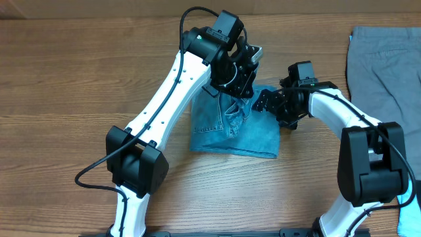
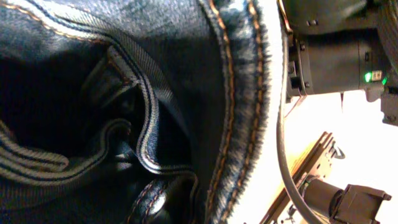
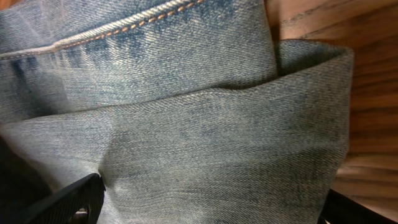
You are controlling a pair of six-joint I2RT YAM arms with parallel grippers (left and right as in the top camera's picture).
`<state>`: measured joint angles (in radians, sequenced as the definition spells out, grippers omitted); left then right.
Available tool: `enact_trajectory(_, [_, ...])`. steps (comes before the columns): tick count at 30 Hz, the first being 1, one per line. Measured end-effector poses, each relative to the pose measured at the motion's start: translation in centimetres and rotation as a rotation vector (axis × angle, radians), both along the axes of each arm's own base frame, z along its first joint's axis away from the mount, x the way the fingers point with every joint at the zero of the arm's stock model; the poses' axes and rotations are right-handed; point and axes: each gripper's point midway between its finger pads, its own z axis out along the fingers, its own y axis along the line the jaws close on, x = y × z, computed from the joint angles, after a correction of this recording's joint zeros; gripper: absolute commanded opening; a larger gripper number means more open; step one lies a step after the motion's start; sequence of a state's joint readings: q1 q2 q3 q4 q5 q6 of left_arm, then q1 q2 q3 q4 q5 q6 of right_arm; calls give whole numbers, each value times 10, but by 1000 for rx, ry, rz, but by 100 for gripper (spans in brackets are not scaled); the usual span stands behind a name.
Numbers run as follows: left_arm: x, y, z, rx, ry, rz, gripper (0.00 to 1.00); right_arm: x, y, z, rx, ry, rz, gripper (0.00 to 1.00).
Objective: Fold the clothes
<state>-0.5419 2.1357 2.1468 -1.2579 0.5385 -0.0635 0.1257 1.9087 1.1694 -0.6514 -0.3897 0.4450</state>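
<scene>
Overhead view of a wooden table (image 1: pixel 66 85), seen from above, with two white robot arms reaching in from the near edge.

On your left, the left arm is stretching up towards the middle of the table. Your left gripper (image 1: pixel 238 78) is sitting closed over the top edge of the light-blue jeans (image 1: pixel 230 135) and appears to be pinching a bunch of denim. Its wrist camera is showing mostly dark, crumpled cloth and orange stitching pressed close to the lens.

In the middle, the jeans are lying in a folded bundle, with a ridge of fabric rising towards the left gripper.

To the right of the bundle, your right gripper (image 1: pixel 268 102) is standing wide open at the jeans' right edge. In its wrist view a dark fingertip (image 3: pixel 74 202) is showing low on the left, with a doubled fold of denim lying between the jaws, not yet clamped.

At the far right, the grey trousers (image 1: pixel 385 59) are lying flat, well apart from the left arm.

Likely risks: lifting with the left grip alone could drag the bundle open, since only a bunch is caught. Closing the right jaws now may catch just the top layer, skewing the fold. The two grippers are working near each other and could collide.
</scene>
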Motion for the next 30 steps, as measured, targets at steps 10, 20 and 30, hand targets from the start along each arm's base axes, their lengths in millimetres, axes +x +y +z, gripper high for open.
enact_trajectory(10, [0, -17, 4, -30, -48, -31, 6, -4, -15, 8, 133, 113, 27, 100])
enact_trajectory(20, [-8, -41, -6, -38, -67, -86, 6, 23, -64, 54, 206, 61, 3, 100])
enact_trajectory(30, [-19, -77, -11, -80, -119, -159, 17, 20, -73, 54, 182, 67, 5, 100])
